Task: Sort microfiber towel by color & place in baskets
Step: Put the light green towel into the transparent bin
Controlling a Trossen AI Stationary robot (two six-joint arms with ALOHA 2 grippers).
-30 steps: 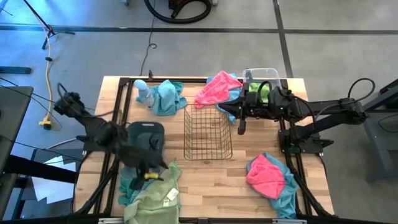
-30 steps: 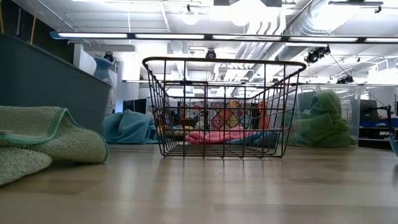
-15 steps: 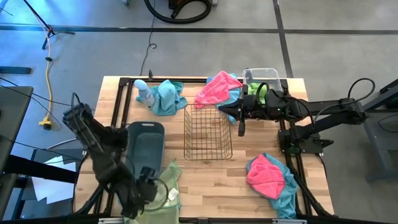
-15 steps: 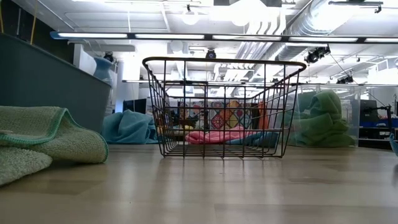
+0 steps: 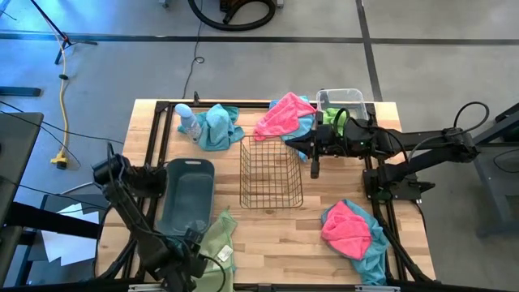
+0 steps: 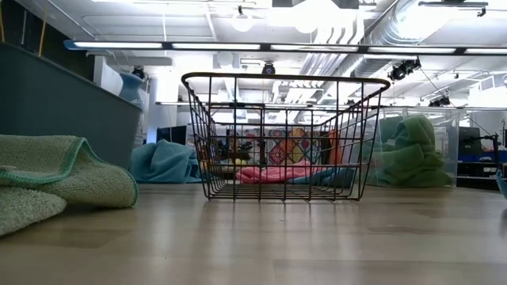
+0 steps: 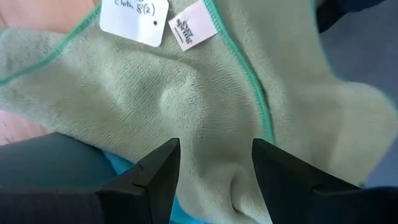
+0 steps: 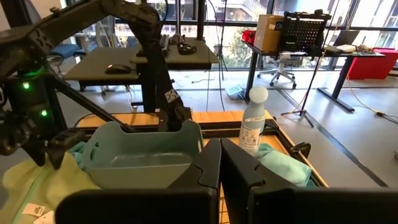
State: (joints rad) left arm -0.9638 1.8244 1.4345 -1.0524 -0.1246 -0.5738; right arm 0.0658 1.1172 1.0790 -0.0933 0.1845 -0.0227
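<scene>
A lime green towel [image 5: 209, 253] lies spread at the table's near left, over a teal cloth [image 7: 122, 167]; two white tags [image 7: 134, 18] sit at its edge. My left gripper [image 7: 214, 155] points straight down over this towel, open, one finger on either side of a soft hump; no touch shows. My right gripper [image 5: 315, 166] hangs shut above the table, between the wire basket [image 5: 271, 172] and the clear bin [image 5: 345, 101], holding nothing. The dark grey-blue tub [image 5: 186, 195] stands just beyond the green towel.
A green towel [image 5: 342, 120] lies in the clear bin. A pink towel [image 5: 284, 118] over teal lies at the far middle. A teal towel [image 5: 217, 126] lies beside a pale bottle [image 5: 188, 122]. A pink-and-teal heap [image 5: 350, 231] sits near right. Bare wood lies in front of the wire basket.
My left gripper has swung from above the tub toward the table's near edge and come down over the green towel, tipping until it points straight down. The towels have stayed where they were.
</scene>
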